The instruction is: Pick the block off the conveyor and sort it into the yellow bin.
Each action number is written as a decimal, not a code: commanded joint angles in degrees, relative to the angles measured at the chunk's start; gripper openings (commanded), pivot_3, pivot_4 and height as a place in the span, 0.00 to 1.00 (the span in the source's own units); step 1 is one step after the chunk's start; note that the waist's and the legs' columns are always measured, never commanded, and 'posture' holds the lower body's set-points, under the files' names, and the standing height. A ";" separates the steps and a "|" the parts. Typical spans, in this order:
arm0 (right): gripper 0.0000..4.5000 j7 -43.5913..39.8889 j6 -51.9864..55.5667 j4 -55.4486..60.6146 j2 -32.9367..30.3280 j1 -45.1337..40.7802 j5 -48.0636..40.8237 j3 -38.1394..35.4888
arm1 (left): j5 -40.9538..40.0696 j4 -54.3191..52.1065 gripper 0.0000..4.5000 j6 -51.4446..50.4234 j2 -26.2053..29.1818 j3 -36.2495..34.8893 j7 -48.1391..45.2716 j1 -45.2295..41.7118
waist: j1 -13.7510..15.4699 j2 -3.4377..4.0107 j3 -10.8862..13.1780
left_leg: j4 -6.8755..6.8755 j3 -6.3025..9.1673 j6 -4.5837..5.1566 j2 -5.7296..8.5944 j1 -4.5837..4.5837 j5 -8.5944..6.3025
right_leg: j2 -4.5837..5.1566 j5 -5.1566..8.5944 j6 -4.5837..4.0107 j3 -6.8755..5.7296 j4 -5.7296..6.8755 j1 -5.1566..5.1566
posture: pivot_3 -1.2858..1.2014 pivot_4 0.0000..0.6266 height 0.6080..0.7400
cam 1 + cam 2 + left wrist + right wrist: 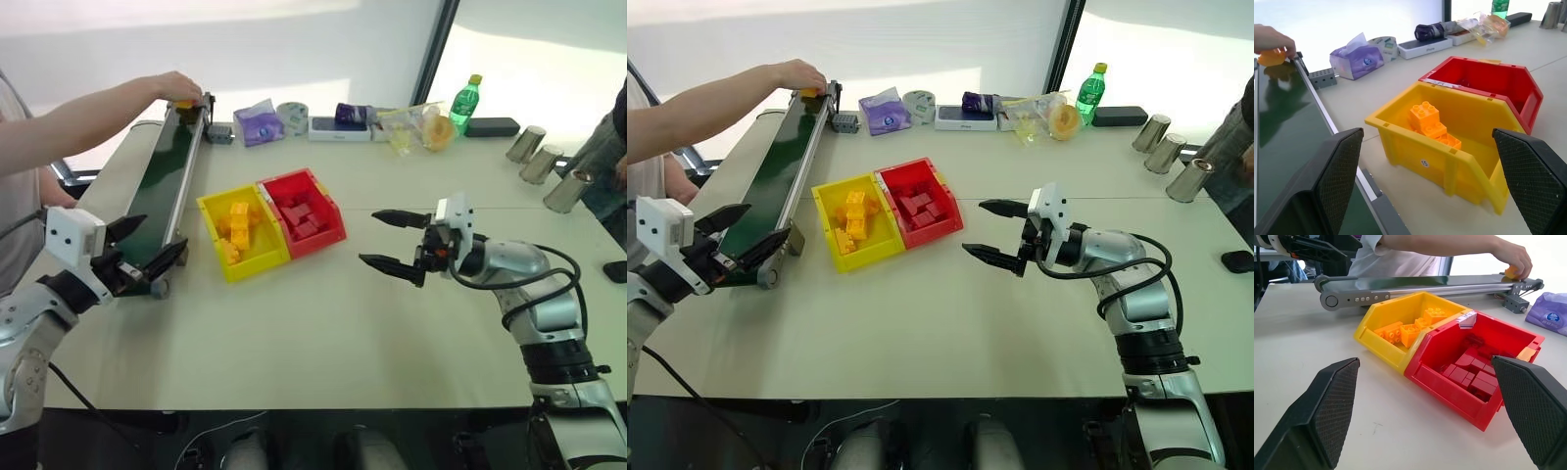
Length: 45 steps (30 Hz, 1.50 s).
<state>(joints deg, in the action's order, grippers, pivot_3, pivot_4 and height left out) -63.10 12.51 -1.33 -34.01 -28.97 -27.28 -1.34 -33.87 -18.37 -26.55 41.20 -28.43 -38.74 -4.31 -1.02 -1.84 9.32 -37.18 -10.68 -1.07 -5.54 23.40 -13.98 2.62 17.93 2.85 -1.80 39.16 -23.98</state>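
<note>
The block (1271, 57) sits at the far end of the conveyor (167, 186), on the belt, under a person's hand (176, 85) whose fingers rest on it. The conveyor runs along the left edge of the table (323, 333). Just beside its right rail stands the yellow bin (242, 233), holding several yellow blocks (237, 227); the red bin (302, 211) touches its right side and holds red blocks (1473, 373).

The left gripper (139, 253) hangs at the near end of the conveyor, jaws spread wide and empty. The right gripper (396, 241) hovers over bare table right of the red bin — jaws also spread, nothing between them, pointing toward the bins.

Along the far edge lie a tissue pack (259, 123), a green bottle (464, 103) and metal cups (541, 164).
</note>
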 commanded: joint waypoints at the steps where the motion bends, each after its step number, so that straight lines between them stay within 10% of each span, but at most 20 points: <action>1: 1.00 0.14 -0.76 1.53 -0.46 -0.66 -0.46 -1.75 | 0.19 -0.48 0.99 1.46 0.50 -0.62 0.05 -0.86 | 0.00 0.00 0.00 | 0.00 0.00 0.00 0.00 0.00 0.00 | 0.00 0.00 0.00 0.00 0.00 0.00 | 0.52 0.24 1.00; 31: 1.00 -0.37 0.36 1.36 -0.42 -0.44 -1.35 -1.79 | -0.71 -3.03 0.99 3.51 -1.58 -0.98 2.19 1.06 | 0.03 0.00 0.00 | 0.00 0.00 0.00 0.00 0.00 0.00 | 0.00 0.00 0.00 0.00 0.00 0.01 | 0.52 0.24 1.00; 45: 1.00 0.12 1.04 1.80 0.95 0.27 -1.98 -1.91 | 2.84 -18.44 0.99 8.43 -20.91 -10.12 19.93 22.11 | 0.13 -0.02 -0.01 | -0.04 0.02 0.10 -0.01 -0.01 -0.06 | 0.01 0.00 0.00 0.04 -0.02 0.04 | 0.52 0.24 1.00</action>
<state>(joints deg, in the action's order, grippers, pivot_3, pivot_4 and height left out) -62.75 14.25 -0.59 -33.39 -27.47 -28.47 -2.63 -30.60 -32.78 -20.07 21.67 -37.00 -21.01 16.99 -0.90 -1.86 9.31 -37.23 -10.63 -0.88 -5.55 23.39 -14.09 2.63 17.93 2.84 -1.78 39.13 -23.92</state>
